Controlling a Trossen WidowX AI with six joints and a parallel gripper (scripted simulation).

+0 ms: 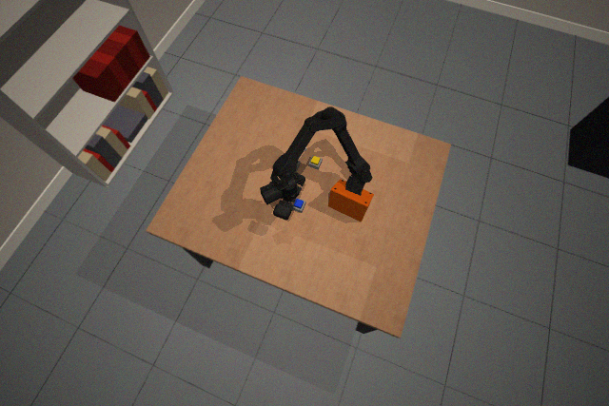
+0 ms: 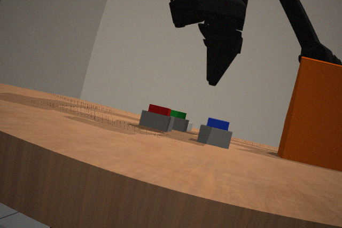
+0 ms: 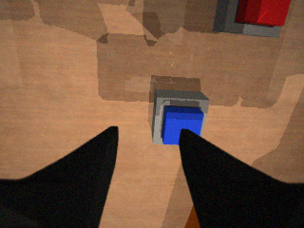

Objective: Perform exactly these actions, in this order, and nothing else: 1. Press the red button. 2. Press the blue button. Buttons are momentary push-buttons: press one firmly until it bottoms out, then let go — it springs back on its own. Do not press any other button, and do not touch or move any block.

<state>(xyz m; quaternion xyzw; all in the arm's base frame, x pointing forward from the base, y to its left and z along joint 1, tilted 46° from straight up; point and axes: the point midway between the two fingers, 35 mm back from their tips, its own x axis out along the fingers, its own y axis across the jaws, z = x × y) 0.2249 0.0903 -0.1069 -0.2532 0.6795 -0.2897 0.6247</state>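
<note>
Surface (image 2: pixel 165 181): wooden, carries all items below.

Blue button (image 2: pixel 217 123): nearest in the exterior view, raised on a grey housing, standing free, nothing touching it.

Claw (image 2: pixel 214 80): black, tips pointing down, hanging well above the blue button. In the wrist view the two fingers stand partly apart with bare surface between them; nothing held. The right finger's tip overlaps the button's near edge in that view.

Orange base (image 2: pixel 312 115): right of the blue button, carries the arm.

Red button (image 2: pixel 159 109): farther left, on a grey housing.

Green button (image 2: pixel 178 114): just beside the red one, to its right.

Yellow button (image 1: pixel 315 160): farthest, seen from the top view, under the arm's arch.
</note>
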